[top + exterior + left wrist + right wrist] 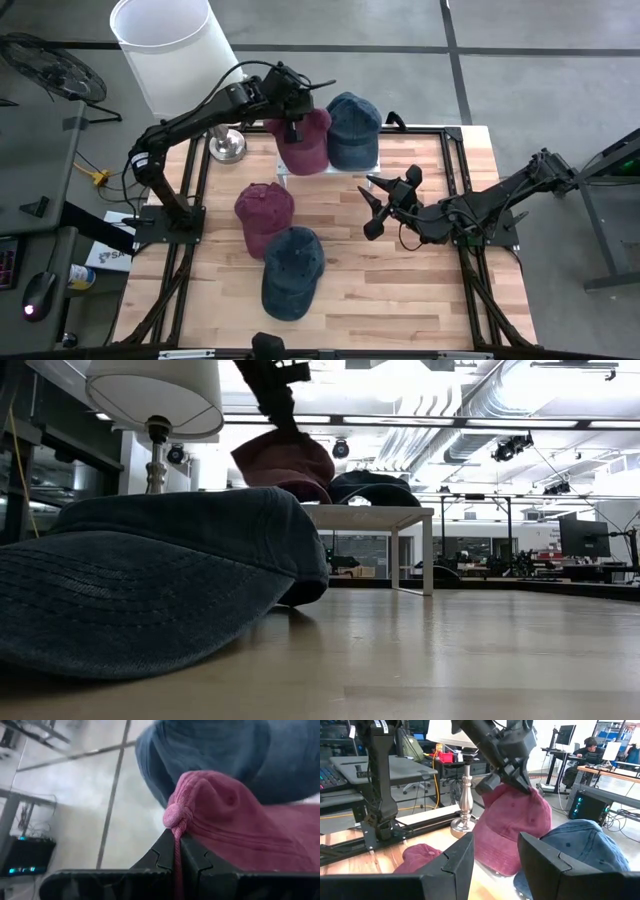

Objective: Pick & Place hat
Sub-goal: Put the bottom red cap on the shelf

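In the upper middle of the high view the left gripper (293,128) holds a maroon hat (303,142) by its crown — in the left wrist view the fingers (161,854) are pinched together on a fold of the maroon fabric just below the top button. The held hat hangs over a small white stand (372,516), touching a dark blue hat (352,128) that lies on the stand just to its right. In the low view the maroon hat (286,464) shows raised at the stand's left end, the gripper coming down onto it from the top of the frame.

Lower on the wooden bench (400,290), left of centre, a second maroon hat (263,214) lies flat, and a second blue hat (291,270) lies just below it, their edges meeting. This blue hat (150,575) fills the left of the low view.

The right gripper (372,204) hovers right of centre in the high view, well apart from all the hats, its fingers partly open — the right wrist view shows a clear gap between them. A white-shaded lamp (175,50) stands at the upper left of the high view, its metal base (227,146) on the bench edge.
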Tool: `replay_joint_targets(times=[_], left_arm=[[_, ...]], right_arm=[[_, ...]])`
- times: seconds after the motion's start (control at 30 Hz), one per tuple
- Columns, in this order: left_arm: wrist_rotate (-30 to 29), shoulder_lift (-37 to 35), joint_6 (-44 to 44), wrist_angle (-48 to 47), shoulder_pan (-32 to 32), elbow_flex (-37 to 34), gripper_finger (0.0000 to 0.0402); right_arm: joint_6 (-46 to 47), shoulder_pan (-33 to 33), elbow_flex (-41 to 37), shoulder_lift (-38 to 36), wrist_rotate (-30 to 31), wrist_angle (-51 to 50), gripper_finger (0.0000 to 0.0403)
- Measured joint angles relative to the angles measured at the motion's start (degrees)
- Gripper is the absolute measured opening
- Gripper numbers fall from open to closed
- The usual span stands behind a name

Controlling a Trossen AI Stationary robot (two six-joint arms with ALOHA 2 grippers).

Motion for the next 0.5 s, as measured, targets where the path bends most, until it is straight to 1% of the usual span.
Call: replay_joint_targets(times=[0.07,0.5], left_arm=[[-1.0,0.5,0.1,1.0,-0.1,0.0,0.0003],[-1.8,1.3,0.0,0.5,-0.1,0.0,0.0005]], right_arm=[[0.0,0.0,0.0,0.0,-0.1,-0.1,0.0146],[0.0,0.0,0.0,0.0,-0.2,-0.4,0.0145]])
